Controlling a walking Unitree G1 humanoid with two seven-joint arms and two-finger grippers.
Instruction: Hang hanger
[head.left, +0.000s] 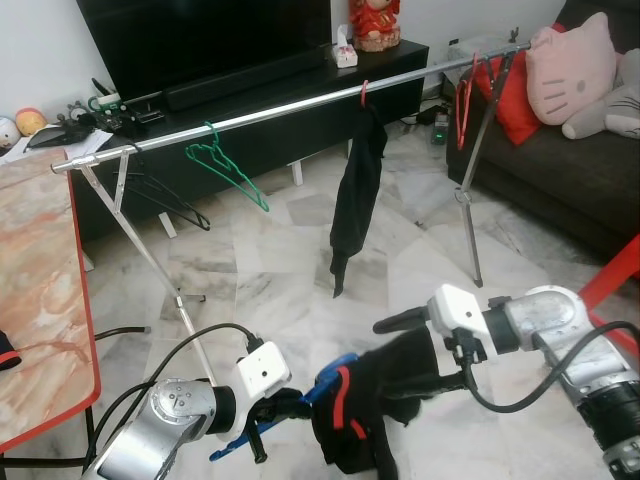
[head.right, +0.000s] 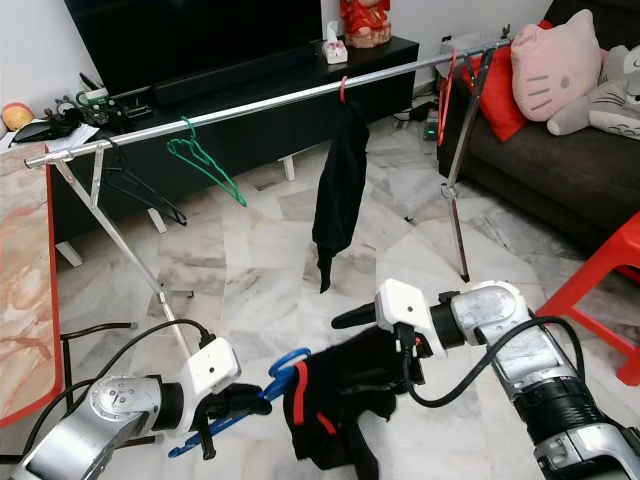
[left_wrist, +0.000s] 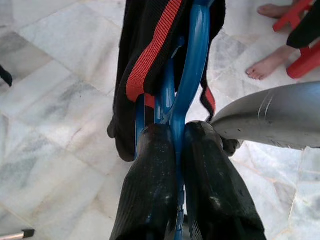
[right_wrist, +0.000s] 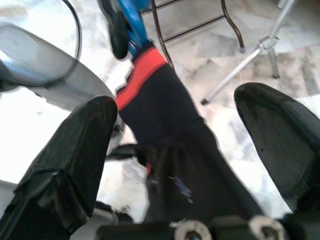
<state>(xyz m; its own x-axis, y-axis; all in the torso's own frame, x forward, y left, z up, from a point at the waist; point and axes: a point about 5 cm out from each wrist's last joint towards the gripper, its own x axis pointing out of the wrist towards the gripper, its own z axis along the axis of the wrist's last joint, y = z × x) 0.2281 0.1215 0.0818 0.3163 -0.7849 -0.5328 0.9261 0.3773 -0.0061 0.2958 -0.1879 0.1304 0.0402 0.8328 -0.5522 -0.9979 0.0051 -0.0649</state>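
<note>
A blue hanger (head.left: 330, 378) carries a black garment with a red stripe (head.left: 375, 410), low in front of me. My left gripper (head.left: 272, 406) is shut on the hanger's blue bar (left_wrist: 192, 65). From the right, my right gripper (head.left: 405, 352) is open, and its two fingers straddle the garment (right_wrist: 170, 150) without pinching it. Beyond them a long silver clothes rail (head.left: 280, 112) runs across the room. On it hang a green hanger (head.left: 225, 165), a black hanger (head.left: 160, 195), a black garment on a red hook (head.left: 358, 190), and red hangers (head.left: 465, 100) at the right end.
A marble-topped table with a red edge (head.left: 85, 300) stands at my left. Behind the rail are a black TV cabinet (head.left: 300, 90) and a dark sofa (head.left: 560, 170) with cushions. A red chair (head.left: 615, 275) stands at the right. A person's bare foot (left_wrist: 265, 67) rests on the tiled floor.
</note>
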